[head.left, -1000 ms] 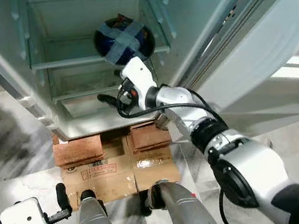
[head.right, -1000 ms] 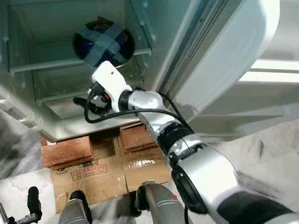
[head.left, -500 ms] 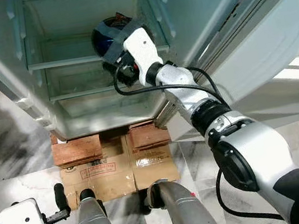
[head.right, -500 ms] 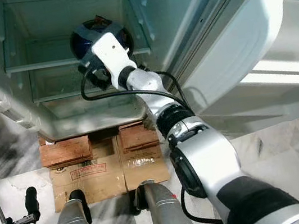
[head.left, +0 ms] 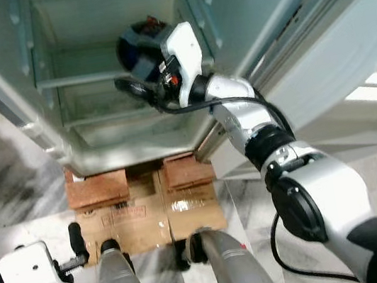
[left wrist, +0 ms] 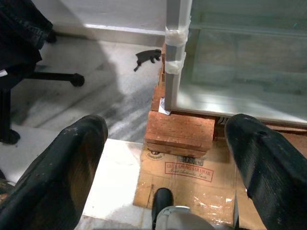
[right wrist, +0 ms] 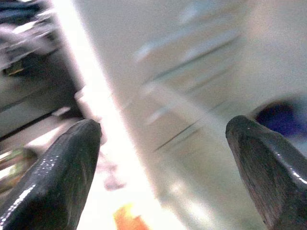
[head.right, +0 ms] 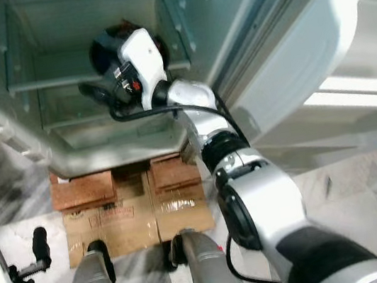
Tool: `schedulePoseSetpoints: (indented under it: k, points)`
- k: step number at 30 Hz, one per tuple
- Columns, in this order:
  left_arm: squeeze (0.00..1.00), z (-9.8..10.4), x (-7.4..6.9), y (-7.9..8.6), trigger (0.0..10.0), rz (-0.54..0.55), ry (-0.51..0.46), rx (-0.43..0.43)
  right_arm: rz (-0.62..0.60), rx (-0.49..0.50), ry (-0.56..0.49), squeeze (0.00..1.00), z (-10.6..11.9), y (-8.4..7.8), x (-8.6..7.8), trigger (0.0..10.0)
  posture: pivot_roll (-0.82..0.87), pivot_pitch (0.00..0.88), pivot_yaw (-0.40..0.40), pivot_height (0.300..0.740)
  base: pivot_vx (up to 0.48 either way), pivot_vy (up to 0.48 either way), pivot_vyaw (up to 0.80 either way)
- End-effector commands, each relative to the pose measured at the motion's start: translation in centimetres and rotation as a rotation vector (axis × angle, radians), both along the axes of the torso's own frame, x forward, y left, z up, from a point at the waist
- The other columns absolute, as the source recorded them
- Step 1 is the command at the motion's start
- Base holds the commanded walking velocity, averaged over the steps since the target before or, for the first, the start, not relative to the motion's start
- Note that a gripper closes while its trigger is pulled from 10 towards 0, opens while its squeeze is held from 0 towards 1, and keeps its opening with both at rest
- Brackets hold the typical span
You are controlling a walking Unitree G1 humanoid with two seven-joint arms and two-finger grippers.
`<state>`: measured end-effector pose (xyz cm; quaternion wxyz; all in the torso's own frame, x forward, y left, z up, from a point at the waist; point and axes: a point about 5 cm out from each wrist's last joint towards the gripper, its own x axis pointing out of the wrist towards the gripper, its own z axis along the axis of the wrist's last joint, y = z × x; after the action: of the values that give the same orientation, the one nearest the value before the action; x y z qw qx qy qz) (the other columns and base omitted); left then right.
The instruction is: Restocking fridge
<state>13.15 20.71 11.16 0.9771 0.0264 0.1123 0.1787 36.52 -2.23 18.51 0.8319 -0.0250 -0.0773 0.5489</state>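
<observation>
While empty, right claw [head.left: 131,87] fronts bowl [head.left: 136,48].

I see a dark blue bowl [head.left: 139,49] with grey tape in the pale green fridge [head.left: 87,136]. Below are reddish-brown bricks [head.left: 97,190], tan cardboard [head.left: 146,216] and grey-white marbled floor [head.left: 10,191].

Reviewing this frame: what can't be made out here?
- Dark blue bowl on the fridge shelf: partly hidden in the eye views by the right claw and wrist; label unreadable.
- Right wrist view: motion-blurred; only a blue smudge of it.
- Upper fridge: cut off by the frame's top.
- Box print: too small.
</observation>
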Motion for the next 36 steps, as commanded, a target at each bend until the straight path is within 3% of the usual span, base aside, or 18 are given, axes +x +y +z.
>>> schedulePoseSetpoints:
  k: [1, 6, 11, 16, 20, 26, 31, 36]
  points:
    - [0.0, -0.7, -0.4, 0.0, 10.0, 0.012, 0.037, -0.009, 0.095, -0.043, 0.051, 0.0, -1.7, -0.2, -0.9, 10.0, 0.28, 0.368, -0.229, 0.74, 0.0, 0.0, 0.0]
    - [0.0, -0.7, -0.4, 0.0, 10.0, 0.005, 0.038, -0.009, 0.21, -0.171, 0.106, 0.0, -5.1, 0.1, -2.7, 10.0, 0.28, 0.375, -0.22, 0.74, 0.0, 0.0, 0.0]
    - [0.0, -0.5, -0.4, 0.0, 10.0, 0.0, 0.038, -0.007, 0.087, -0.354, 0.091, 0.0, -7.1, 0.1, -2.6, 10.0, 0.28, 0.39, -0.223, 0.74, 0.0, 0.0, 0.0]
    - [0.0, -0.5, -0.8, -0.1, 10.0, 0.001, 0.046, -0.012, -0.003, -0.386, 0.045, 0.0, -6.4, 0.6, -2.0, 10.0, 0.27, 0.402, -0.225, 0.74, 0.0, 0.0, 0.0]
    - [0.0, -0.8, -1.0, -0.5, 10.0, -0.004, 0.059, -0.023, -0.161, -0.417, -0.009, 0.0, -5.2, 1.1, -0.7, 10.0, 0.27, 0.413, -0.228, 0.74, 0.0, 0.0, 0.0]
    - [0.0, -0.8, -1.1, -0.4, 10.0, -0.004, 0.063, -0.023, -0.246, -0.452, -0.083, 0.0, -3.6, 1.8, 0.2, 10.0, 0.27, 0.423, -0.238, 0.74, 0.0, 0.0, 0.0]
    - [0.0, -0.8, -1.5, -0.5, 10.0, 0.004, 0.07, -0.025, -0.31, -0.495, -0.134, 0.0, -2.5, 1.9, 0.8, 10.0, 0.27, 0.43, -0.25, 0.74, 0.0, 0.0, 0.0]
    - [0.0, -0.9, -1.8, -0.7, 10.0, 0.014, 0.076, -0.03, -0.451, -0.512, -0.16, 0.0, -0.9, 1.1, 2.1, 10.0, 0.27, 0.432, -0.257, 0.74, 0.0, 0.0, 0.0]
